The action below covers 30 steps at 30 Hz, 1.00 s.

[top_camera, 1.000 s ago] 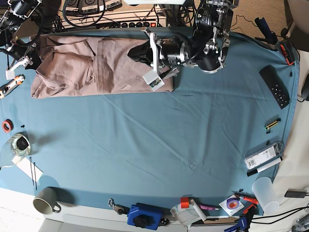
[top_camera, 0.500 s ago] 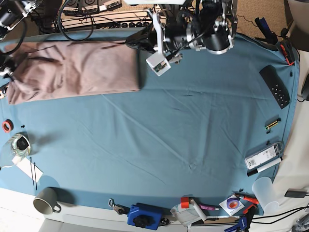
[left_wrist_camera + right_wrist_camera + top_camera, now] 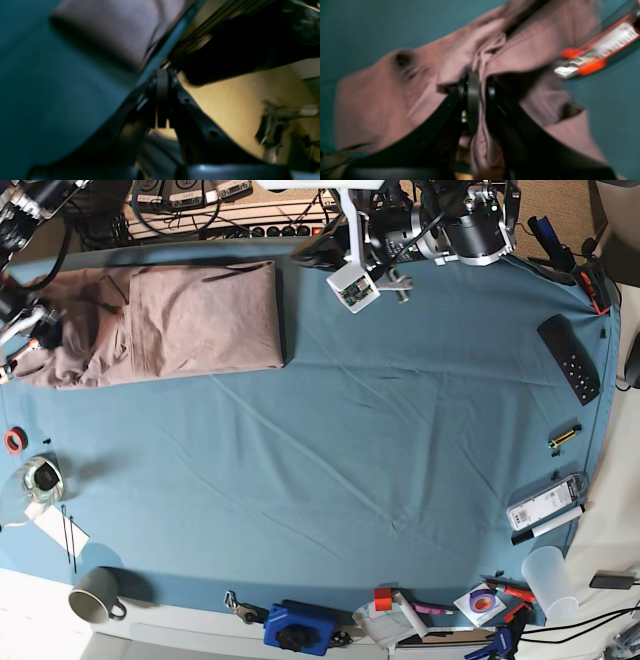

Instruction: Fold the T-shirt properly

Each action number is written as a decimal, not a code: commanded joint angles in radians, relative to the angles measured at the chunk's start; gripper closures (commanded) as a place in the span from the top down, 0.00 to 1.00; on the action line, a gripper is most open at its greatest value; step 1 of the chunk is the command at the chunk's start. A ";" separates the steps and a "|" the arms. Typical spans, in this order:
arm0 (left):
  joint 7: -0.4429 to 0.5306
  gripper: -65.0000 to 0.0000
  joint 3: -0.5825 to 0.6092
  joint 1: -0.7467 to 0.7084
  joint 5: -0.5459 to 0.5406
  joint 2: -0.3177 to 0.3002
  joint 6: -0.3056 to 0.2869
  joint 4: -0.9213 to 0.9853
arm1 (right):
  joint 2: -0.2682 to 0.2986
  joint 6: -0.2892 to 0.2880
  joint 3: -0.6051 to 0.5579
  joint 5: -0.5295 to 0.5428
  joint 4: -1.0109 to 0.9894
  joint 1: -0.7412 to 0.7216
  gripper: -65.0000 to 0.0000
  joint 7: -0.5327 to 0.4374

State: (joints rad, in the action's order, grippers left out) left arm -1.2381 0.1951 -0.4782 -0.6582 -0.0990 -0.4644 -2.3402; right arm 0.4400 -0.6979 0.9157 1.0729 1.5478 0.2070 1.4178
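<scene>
Upper left of the base view: my right gripper (image 3: 477,85) is pinched on a fold at the left end of the T-shirt (image 3: 170,320), whose long axis runs left-right. Upper centre: my left gripper (image 3: 162,82), closed and empty, sits right of it, farther off.

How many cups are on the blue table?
2. A grey mug stands at the near-left corner, and a clear plastic cup stands at the near-right corner. Clutter along the edges might hide more.
</scene>
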 commanded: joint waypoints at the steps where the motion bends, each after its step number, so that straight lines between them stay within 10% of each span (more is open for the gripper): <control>1: 0.033 0.00 0.002 -0.015 -0.013 -0.010 0.006 -0.016 | 0.017 0.000 0.008 0.051 0.056 0.011 0.00 -0.021; 12: 0.057 0.00 -0.032 -0.035 -0.035 -0.048 0.048 -0.016 | -0.032 0.000 -0.121 0.176 0.382 0.045 0.00 -0.021; 21: -0.011 0.00 -0.033 -0.038 -0.318 -0.048 -0.114 -0.016 | -0.033 0.000 -0.511 0.059 0.382 0.042 0.00 -0.021; 30: -0.010 0.00 -0.033 -0.042 -0.330 -0.048 -0.125 -0.016 | -0.034 0.000 -0.732 0.051 0.382 0.032 0.00 -0.021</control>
State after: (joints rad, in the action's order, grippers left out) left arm -1.2137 0.1482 -0.4992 -0.9024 -0.1444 -0.5285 -2.3363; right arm 0.3927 -0.6971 0.1783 1.0977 1.9144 0.2523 1.4174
